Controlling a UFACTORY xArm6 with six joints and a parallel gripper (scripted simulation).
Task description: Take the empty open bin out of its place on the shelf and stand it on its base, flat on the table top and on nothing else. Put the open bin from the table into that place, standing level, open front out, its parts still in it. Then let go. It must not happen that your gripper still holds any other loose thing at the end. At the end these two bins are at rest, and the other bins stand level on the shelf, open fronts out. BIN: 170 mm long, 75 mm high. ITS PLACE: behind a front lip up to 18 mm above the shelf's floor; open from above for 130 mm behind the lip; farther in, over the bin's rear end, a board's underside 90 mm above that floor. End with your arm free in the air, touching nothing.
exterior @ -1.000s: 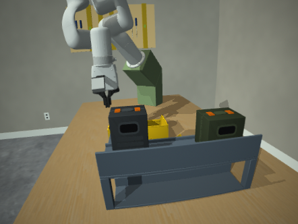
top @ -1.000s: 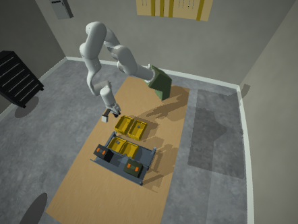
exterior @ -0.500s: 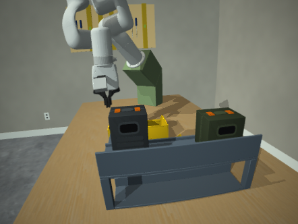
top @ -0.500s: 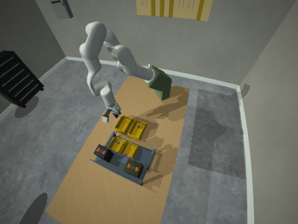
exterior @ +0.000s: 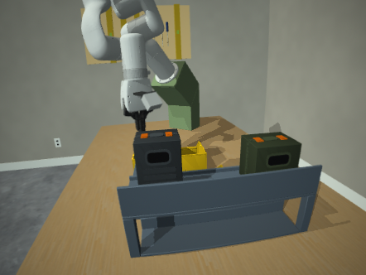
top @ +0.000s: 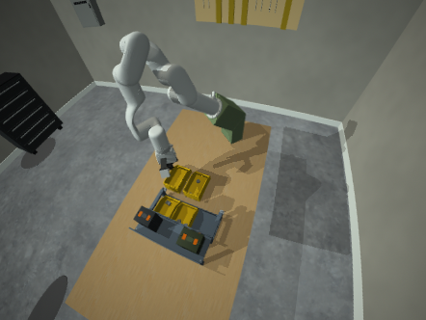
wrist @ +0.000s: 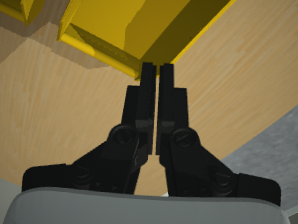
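While the gripper (top: 170,167) (exterior: 141,127) (wrist: 157,82) stands narrow, fingers together on nothing, I note the layout. On the table, the empty bin (top: 177,177) (wrist: 117,32) sits nearest the fingers; the parts bin (top: 197,187) is just beyond it, so the one lies between the gripper and the other. Both long axes run roughly toward the shelf (top: 166,241) (exterior: 219,196). Its bare bay, past the two bins on it, is probably the place to fill; I judge the removal done. Next move, as I read it: lift, cross over the empty bin, then open for the parts bin — unless this one wants a nudge first.

Top view shows the small part inside; exterior hides most of the yellow behind the black case (top: 147,218) (exterior: 157,159). Wrist puts the fingertips at the empty bin's near corner — touching or above, I cannot tell.

Jaws (top: 169,168) (exterior: 141,129) swivelled to a new angle
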